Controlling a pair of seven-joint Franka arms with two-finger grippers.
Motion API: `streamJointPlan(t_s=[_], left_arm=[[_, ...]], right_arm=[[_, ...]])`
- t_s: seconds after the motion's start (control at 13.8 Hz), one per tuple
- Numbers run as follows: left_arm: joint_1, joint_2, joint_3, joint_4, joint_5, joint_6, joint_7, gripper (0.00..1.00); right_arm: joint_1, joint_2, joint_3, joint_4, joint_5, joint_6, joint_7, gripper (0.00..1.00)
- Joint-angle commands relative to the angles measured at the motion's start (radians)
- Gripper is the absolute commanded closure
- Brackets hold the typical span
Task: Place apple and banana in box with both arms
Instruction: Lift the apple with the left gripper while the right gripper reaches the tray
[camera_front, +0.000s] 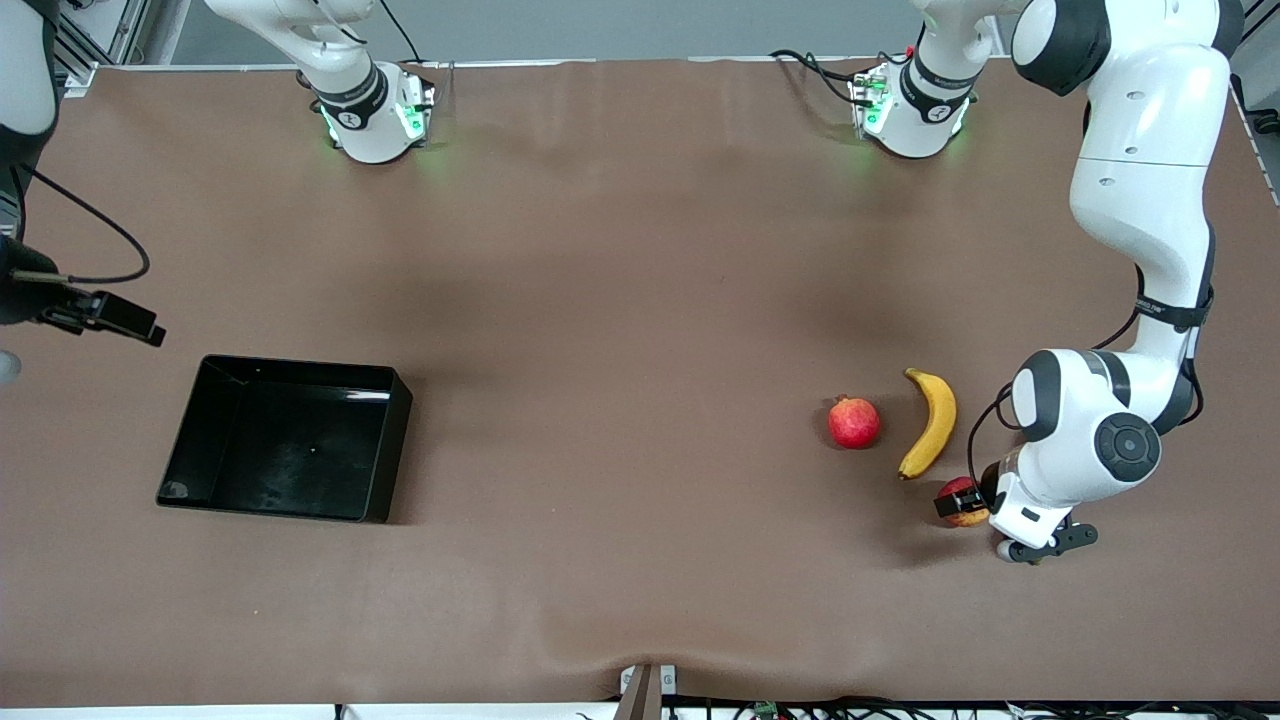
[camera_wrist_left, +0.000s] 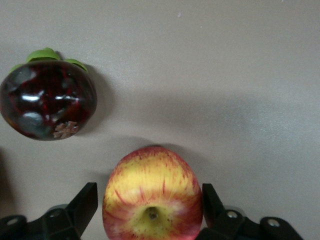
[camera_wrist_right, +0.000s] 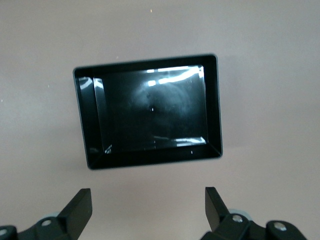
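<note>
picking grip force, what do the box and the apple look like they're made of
Box: likely hard plastic, glossy black; its floor and walls mirror the lights. Apple: smooth, faintly shiny red and yellow streaked skin; it could be real fruit or a plastic replica, the look leaves that open.

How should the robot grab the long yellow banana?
Best grip the banana across its thick middle, coming straight down from above, I think. It lies flat on the table with its curve bowing toward the left arm's end, so the hand's fingers should pinch its two long sides there. The dark tips are narrow and would likely slip.
</note>
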Motion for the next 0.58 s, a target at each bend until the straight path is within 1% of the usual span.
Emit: streamJointPlan(t_s=[0.0,0.07,0.29,0.43,0.51], left_arm=[[-0.006,-0.018,-0.003,0.019,0.006,-0.009,0.002,0.98],[-0.005,-0.031,-0.007,0.014,0.006,-0.024,0.002,1.0],[-0.014,-0.114,-0.011,0.009,0.006,-0.157,-0.004,1.0],[-0.019,-0.178,-0.04,0.0,0.004,-0.231,-0.014,1.0],[-0.023,-0.202,-0.042,0.0,0.004,-0.285,-0.027,1.0]], right_arm=[[-0.01,0.05,0.007,0.042,-0.017,0.048,0.009,0.0],[-0.012,0.065,0.007,0.042,-0.017,0.078,0.009,0.0],[-0.021,0.145,0.007,0.042,-0.019,0.129,0.009,0.0],[-0.022,0.206,0.007,0.042,-0.019,0.187,0.007,0.0],[-0.039,0.228,0.007,0.042,-0.016,0.209,0.007,0.0]])
